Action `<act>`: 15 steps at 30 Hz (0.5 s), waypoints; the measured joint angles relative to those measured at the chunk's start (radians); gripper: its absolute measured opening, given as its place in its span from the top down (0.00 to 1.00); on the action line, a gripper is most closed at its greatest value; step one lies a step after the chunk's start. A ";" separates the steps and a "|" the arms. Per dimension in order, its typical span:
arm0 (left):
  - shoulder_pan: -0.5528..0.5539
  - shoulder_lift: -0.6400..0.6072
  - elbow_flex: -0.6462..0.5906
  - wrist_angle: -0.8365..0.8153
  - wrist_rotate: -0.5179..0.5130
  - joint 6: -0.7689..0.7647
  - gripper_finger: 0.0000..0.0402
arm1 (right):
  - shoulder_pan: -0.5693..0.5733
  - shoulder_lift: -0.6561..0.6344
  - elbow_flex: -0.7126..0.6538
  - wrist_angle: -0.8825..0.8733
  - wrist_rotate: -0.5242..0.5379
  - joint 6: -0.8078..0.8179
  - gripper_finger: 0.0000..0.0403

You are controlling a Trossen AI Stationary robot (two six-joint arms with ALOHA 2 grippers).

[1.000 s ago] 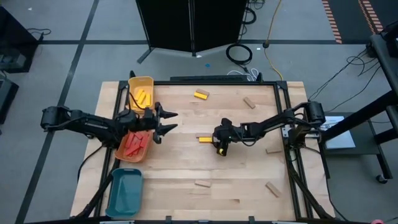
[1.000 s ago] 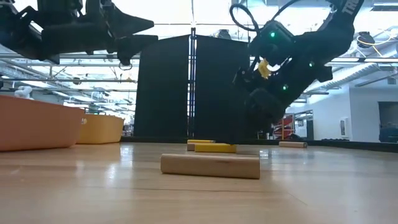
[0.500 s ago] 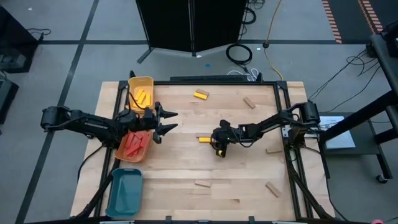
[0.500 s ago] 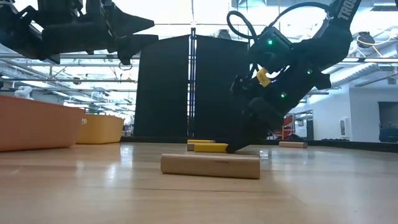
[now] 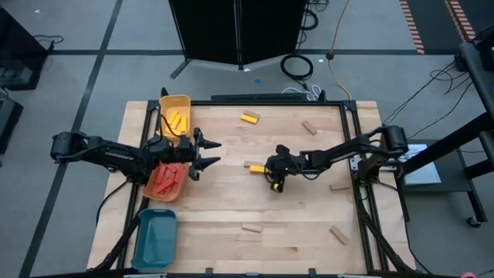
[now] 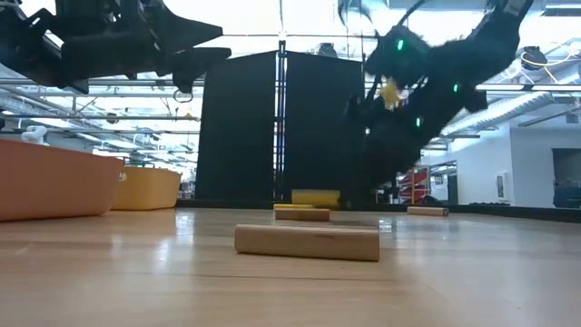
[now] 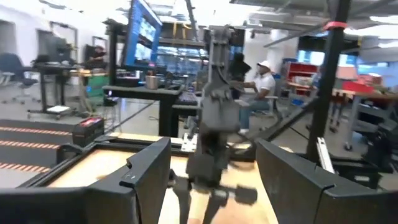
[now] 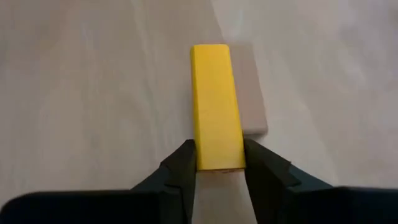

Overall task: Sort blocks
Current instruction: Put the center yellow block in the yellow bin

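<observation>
A: From above, what do you see?
B: The right hand (image 5: 266,171) sits mid-table (image 5: 231,202), clamped on a yellow block (image 5: 255,169). The left hand (image 5: 207,152) hangs spread, gripping nothing, beside the orange tray (image 5: 152,191) of red blocks (image 5: 167,178). Yellow blocks (image 5: 177,119) fill the yellow tray (image 5: 183,102); tan blocks (image 5: 252,228) lie scattered.

A: And at table height?
B: The yellow block (image 6: 316,197) is lifted just above a tan one (image 6: 302,213); another tan bar (image 6: 307,242) lies nearer.

A: Left wrist camera?
B: Its dark fingers (image 7: 147,167) stand apart, the other arm (image 7: 214,134) beyond.

A: Right wrist?
B: Both fingers (image 8: 184,167) pinch the yellow block's (image 8: 216,104) near end.
</observation>
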 joint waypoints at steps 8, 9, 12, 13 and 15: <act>-0.001 0.107 0.000 0.077 0.024 0.012 0.42 | 0.051 -0.189 0.002 0.014 -0.006 -0.034 0.77; -0.001 0.135 0.004 0.103 0.024 0.012 0.42 | 0.058 -0.206 0.002 0.032 -0.006 -0.046 0.77; -0.004 0.215 0.025 0.163 0.059 0.014 0.42 | 0.087 -0.245 0.002 0.090 -0.019 -0.086 0.77; -0.008 0.244 0.040 0.182 0.084 0.023 0.42 | 0.095 -0.254 0.002 0.120 -0.038 -0.102 0.77; -0.026 0.300 0.063 0.220 0.139 0.040 0.42 | 0.114 -0.261 0.002 0.195 -0.063 -0.124 0.77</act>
